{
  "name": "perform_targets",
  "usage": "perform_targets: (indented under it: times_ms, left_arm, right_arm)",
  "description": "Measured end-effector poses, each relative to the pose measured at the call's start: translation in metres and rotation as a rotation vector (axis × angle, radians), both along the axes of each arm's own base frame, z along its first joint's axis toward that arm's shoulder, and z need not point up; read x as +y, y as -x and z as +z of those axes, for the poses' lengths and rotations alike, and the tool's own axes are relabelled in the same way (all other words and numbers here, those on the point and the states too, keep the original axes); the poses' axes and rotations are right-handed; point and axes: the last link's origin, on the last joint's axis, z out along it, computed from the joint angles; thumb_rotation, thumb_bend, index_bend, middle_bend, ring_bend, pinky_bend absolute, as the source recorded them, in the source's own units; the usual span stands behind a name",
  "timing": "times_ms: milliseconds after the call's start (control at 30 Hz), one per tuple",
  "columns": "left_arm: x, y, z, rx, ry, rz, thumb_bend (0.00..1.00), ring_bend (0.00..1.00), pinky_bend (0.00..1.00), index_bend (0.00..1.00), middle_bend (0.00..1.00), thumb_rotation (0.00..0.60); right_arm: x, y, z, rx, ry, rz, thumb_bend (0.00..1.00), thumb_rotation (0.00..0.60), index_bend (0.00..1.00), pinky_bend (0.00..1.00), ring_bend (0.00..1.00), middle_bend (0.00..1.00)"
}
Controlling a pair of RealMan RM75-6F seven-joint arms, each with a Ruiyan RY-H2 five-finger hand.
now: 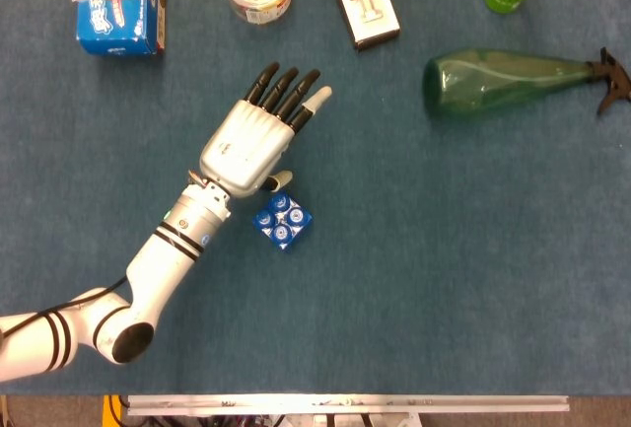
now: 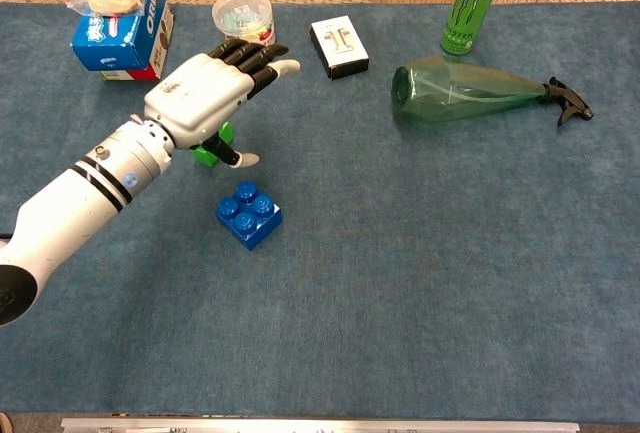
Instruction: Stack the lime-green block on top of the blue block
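Note:
The blue block [image 1: 283, 222] [image 2: 248, 215] sits studs-up on the blue-grey cloth. In the chest view the lime-green block [image 2: 210, 151] rests on the cloth just behind and left of the blue one, mostly covered by my left hand [image 2: 205, 98]. The head view hides it completely under my left hand [image 1: 254, 143]. That hand hovers palm-down over it with fingers stretched out and apart, and the thumb [image 2: 240, 160] reaches down beside the block. Nothing is gripped. My right hand does not show in either view.
Along the far edge stand a blue cookie box [image 2: 120, 28] with a snack bag on it, a round clear tub [image 2: 243, 15], a white box [image 2: 339, 46] and a green can [image 2: 469, 5]. A green spray bottle [image 2: 475, 91] lies at the right.

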Motion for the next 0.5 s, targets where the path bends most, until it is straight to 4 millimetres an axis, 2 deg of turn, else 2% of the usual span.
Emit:
perform_targets:
  times_ms: [500]
  left_arm:
    - [0.019,0.016,-0.002,0.041,-0.023,0.046,0.13,0.0,0.01,0.0,0.0,0.6]
  right_arm:
    - [0.0,0.001,0.002,-0.003,0.004,-0.005,0.53,0.6,0.49,0.49,0.31,0.37]
